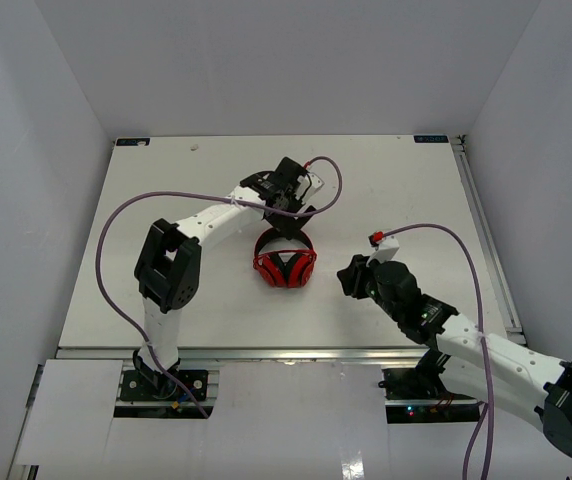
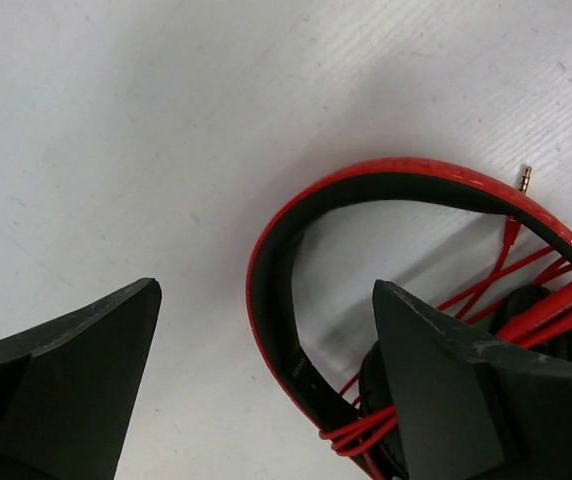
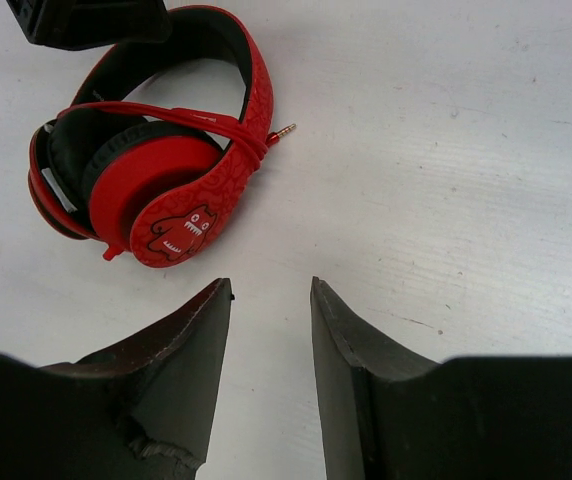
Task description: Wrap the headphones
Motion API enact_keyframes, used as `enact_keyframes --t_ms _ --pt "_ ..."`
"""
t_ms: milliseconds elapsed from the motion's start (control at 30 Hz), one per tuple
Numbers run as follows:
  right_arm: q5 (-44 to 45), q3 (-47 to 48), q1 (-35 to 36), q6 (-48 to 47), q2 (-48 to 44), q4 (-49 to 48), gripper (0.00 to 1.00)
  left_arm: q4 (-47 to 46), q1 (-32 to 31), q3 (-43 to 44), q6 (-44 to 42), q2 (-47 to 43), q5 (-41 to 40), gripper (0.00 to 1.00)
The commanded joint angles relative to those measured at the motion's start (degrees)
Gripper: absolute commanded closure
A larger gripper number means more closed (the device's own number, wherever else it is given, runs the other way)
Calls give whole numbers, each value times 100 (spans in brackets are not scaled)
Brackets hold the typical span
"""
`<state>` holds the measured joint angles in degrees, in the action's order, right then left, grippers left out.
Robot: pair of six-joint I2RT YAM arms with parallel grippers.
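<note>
Red headphones [image 1: 285,266] lying at centre of white table [image 1: 416,190], cable [image 3: 166,112] wound over headband [image 2: 386,178] and earcups [image 3: 156,180], plug [image 3: 284,131] sticking out; left gripper [image 2: 264,287] spread wide above the band, empty; right gripper [image 3: 271,284] parted, empty, near the earcups.

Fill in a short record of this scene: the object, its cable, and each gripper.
headphones: red and black, lying on the white table
cable: red, looped around the earcups and headband
plug: poking out beside the headband
left gripper: open, over the headband
right gripper: open, empty, apart from the headphones
</note>
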<state>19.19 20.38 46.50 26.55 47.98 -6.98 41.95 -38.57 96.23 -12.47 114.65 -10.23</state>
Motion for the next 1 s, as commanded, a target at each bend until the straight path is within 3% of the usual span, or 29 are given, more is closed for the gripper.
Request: enact_keyframes --t_ms 0,233,333,367,567,767,867,967 --pt "-63 472 -9 -44 -209 430 55 209 33 -85 554 -446 34 2" --pt "-680 923 -9 -337 -75 851 56 -354 86 -725 1594 -1603 -619 5" --pt "-819 1012 -15 -442 146 952 59 -735 86 -1401 1977 -2374 -374 17" --pt "-921 1008 -11 -445 234 938 62 -967 86 -1680 2126 -2724 -139 26" --pt "-1321 1079 51 -404 237 926 70 -1802 -16 -3357 2787 -3839 1709 98" --pt "-780 1658 52 -620 -36 1574 70 -2328 -776 -4291 3085 -4228 1154 100" --pt "-47 1505 58 -744 -251 1598 69 -2587 -1393 -4269 3225 -4028 807 100" --pt "158 1255 52 -764 -408 1522 68 -2884 -1628 -4189 3362 -3815 942 100"
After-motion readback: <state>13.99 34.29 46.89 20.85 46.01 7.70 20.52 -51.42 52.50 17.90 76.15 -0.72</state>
